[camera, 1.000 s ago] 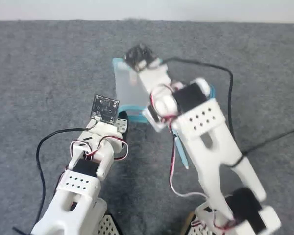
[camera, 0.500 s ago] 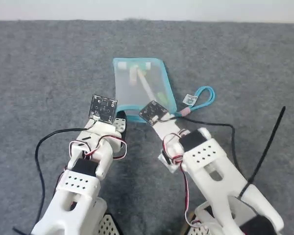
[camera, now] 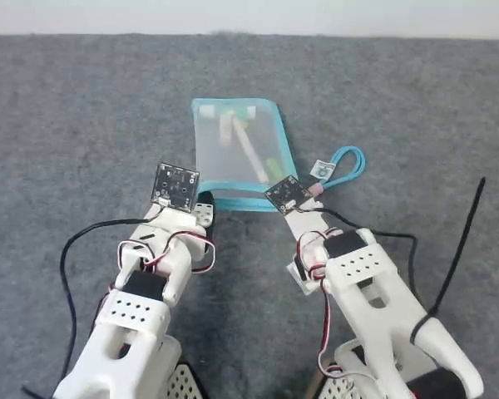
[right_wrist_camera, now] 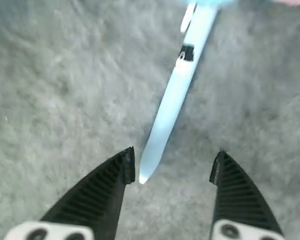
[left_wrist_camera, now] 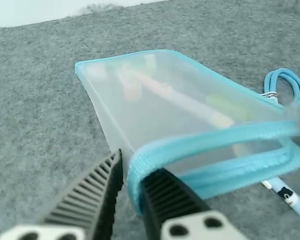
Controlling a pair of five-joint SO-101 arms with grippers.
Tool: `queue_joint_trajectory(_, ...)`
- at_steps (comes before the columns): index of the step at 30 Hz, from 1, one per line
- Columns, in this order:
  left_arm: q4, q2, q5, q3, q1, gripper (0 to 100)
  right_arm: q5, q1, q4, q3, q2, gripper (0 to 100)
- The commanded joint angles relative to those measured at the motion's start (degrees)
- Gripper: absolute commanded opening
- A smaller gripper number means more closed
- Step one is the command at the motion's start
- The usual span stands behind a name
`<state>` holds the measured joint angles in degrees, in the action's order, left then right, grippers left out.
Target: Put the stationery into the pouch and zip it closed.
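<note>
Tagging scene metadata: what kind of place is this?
Likely a hobby or lab test bench: grey carpet-like mat, bare white wall behind, two small white arms with exposed wiring.

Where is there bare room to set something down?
Bare: the grey mat left of the translucent blue-edged pouch, and right of the blue cord loop. Crowded: the pouch's near edge, where the left claw clamps it and the open right claw hovers over the light blue pen.
</note>
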<state>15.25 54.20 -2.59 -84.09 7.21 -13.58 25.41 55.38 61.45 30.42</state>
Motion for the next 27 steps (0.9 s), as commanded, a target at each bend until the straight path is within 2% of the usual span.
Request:
queue_joint_trajectory(1, -1.93, 0.09, 0.62, 1.01, -0.09, 1, -0.53, -0.66, -1.89, -0.35, 2.51, 16.5)
queue_joint_trajectory(5, -1.93, 0.09, 0.62, 1.01, 0.09, 1, -0.53, -0.66, -1.98, -0.26, 2.24, 6.9)
queue_joint_trajectory(12, -1.93, 0.09, 0.62, 1.01, -0.09, 1, -0.53, -1.01, -3.65, -1.93, -7.25, 15.2)
queue_joint_trajectory(18, -1.93, 0.09, 0.62, 1.01, -0.18, 1, -0.53, -1.10, -5.05, -2.37, -9.89, 11.9)
queue_joint_trajectory(22, -1.93, 0.09, 0.62, 0.92, -0.26, 1, -0.88, -1.19, -4.88, -2.37, -9.89, 1.1)
queue_joint_trajectory(27, -1.93, 0.09, 0.62, 0.84, -0.35, 1, -0.97, -5.85, -1.27, -3.08, -8.92, 0.6)
